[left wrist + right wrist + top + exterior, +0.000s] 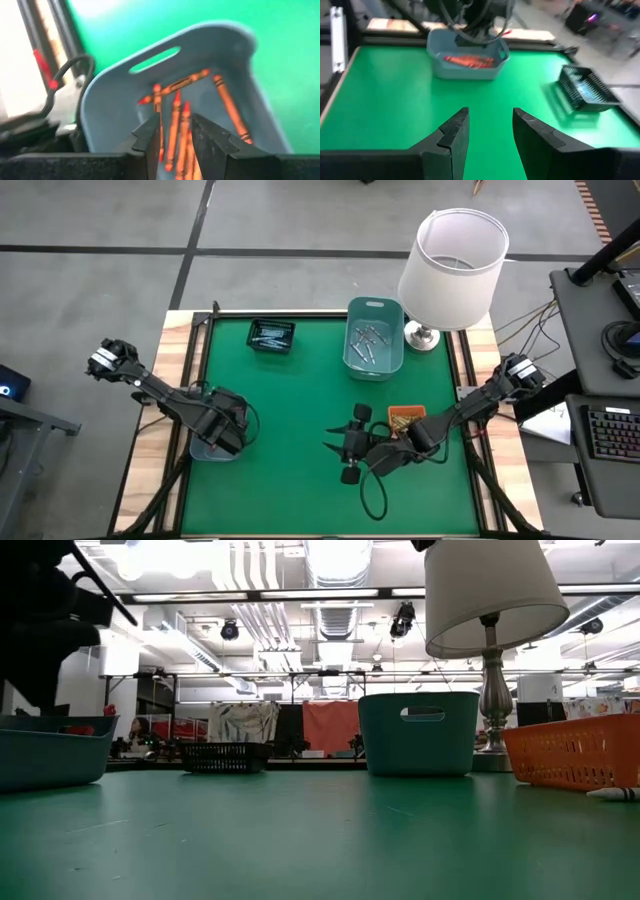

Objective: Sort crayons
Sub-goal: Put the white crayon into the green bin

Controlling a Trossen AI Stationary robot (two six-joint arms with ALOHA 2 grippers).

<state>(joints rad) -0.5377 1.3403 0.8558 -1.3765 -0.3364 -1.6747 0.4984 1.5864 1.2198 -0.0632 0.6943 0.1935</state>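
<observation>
Several orange crayons (231, 106) lie flat on the bottom of a blue-grey tray (112, 102) at the table's left edge. They also show in the right wrist view as orange crayons (470, 61) in that tray (466, 71). My left gripper (176, 125) points down into the tray, just above the crayons. It is open and nothing is pinched between its fingers. My right gripper (490, 122) hovers open over the middle of the green table (290, 410) with nothing between its fingers. More crayons (368, 340) lie in a teal bin (376, 360).
A black tray (270, 335) holding pale sticks stands at the far left. An orange basket (406, 417) sits under my right arm. A lamp (452, 255) stands at the far right corner. A pale crayon (612, 795) lies on the table by the orange basket (570, 752).
</observation>
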